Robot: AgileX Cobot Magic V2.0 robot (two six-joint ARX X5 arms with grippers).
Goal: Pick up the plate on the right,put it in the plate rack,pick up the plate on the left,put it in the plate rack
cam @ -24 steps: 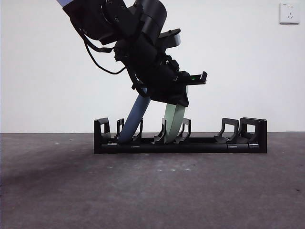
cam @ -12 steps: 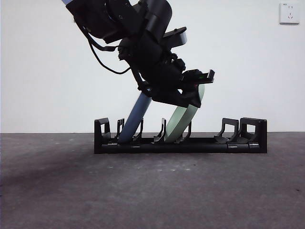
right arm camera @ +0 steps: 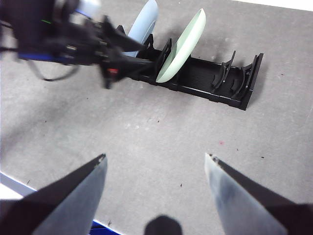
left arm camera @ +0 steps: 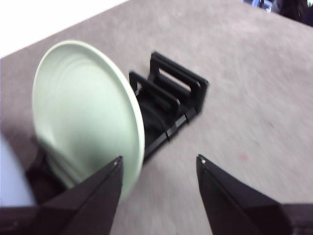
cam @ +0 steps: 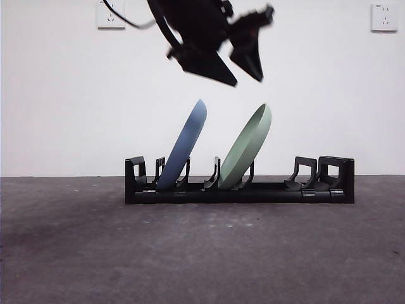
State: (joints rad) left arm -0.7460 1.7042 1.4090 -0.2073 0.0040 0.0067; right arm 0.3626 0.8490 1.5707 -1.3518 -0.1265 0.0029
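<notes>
Hovering above the plate rack (cam: pixel 239 189), the left gripper (cam: pixel 243 68) has jaws apart, empty. Green plate (cam: pixel 245 155) and blue plate (cam: pixel 183 152) lean in adjacent slots. Right gripper (right arm camera: pixel 155 159) spread, well clear.

The left tool (cam: pixel 248 75) hangs high in the air at the top of the front view. Its two black jaws point down and are spread apart, with nothing between them. The right tool (right arm camera: pixel 155 159) waits off to the side, high up, also wide open and empty.
</notes>
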